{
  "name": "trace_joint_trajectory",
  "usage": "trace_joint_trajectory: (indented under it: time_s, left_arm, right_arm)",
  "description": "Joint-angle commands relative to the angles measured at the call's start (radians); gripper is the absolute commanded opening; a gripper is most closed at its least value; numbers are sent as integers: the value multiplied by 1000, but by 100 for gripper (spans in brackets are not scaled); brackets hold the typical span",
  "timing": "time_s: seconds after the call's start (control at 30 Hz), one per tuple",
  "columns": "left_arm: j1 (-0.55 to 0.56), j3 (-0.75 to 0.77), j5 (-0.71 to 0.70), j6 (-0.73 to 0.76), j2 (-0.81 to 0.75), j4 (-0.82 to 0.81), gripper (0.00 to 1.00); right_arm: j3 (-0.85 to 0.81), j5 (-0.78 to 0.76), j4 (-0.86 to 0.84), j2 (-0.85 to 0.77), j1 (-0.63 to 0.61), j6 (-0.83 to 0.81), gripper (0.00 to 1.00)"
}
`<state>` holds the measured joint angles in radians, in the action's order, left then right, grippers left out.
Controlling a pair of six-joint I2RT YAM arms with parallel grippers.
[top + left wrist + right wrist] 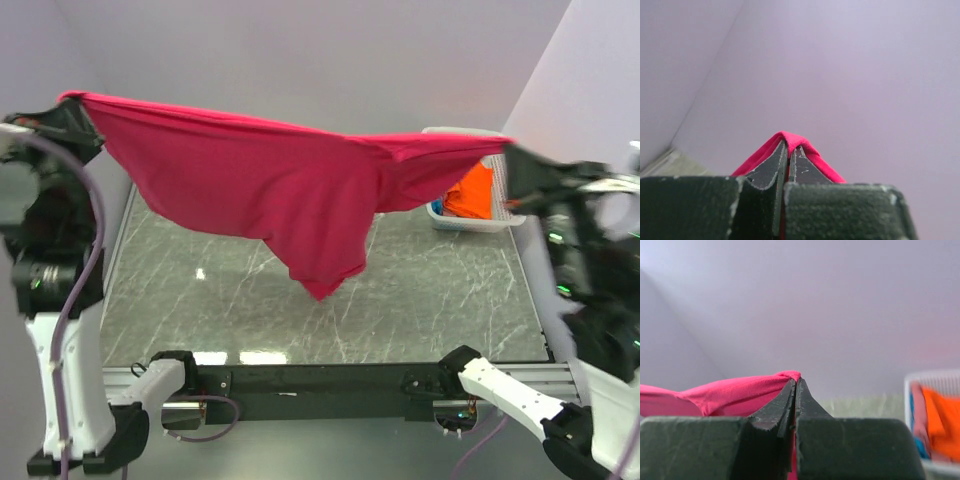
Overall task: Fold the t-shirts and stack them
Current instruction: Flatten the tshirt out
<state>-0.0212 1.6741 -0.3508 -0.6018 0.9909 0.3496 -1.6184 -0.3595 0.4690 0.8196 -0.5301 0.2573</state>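
Note:
The crimson-pink t-shirt point(270, 180) hangs stretched in the air between both grippers, above the table; its lowest part dangles near the middle. My left gripper point(78, 105) is shut on its left end, which shows as a pink fold over the fingertips in the left wrist view point(790, 137). My right gripper point(510, 152) is shut on its right end, where pink cloth point(735, 392) runs left from the jaws. An orange t-shirt point(475, 192) lies in the white basket point(470, 222), with a strip of blue-teal cloth point(916, 442) beside it.
The grey marbled table point(420, 300) lies below the shirt. The white basket stands at its back right corner, also in the right wrist view point(930, 377). Lilac walls close the back and sides. The arm bases sit along the near edge.

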Motion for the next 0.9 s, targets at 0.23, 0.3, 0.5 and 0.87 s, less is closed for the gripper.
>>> trace_joint_trajectory:
  time_s: [0.23, 0.3, 0.5, 0.87]
  left_arm:
    - [-5, 179, 66, 108, 152, -80, 1]
    - [-5, 238, 75, 117, 234, -67, 1]
    - [-6, 462, 150, 132, 589, -24, 1]
    - [-19, 768, 216, 163, 848, -116, 1]
  right_arm:
    - [-343, -90, 33, 208, 4, -225, 0]
    - [-363, -133, 14, 274, 22, -248, 0]
    - [-550, 126, -4, 635, 318, -193, 0]
    - [-830, 264, -164, 851, 397, -216, 0]
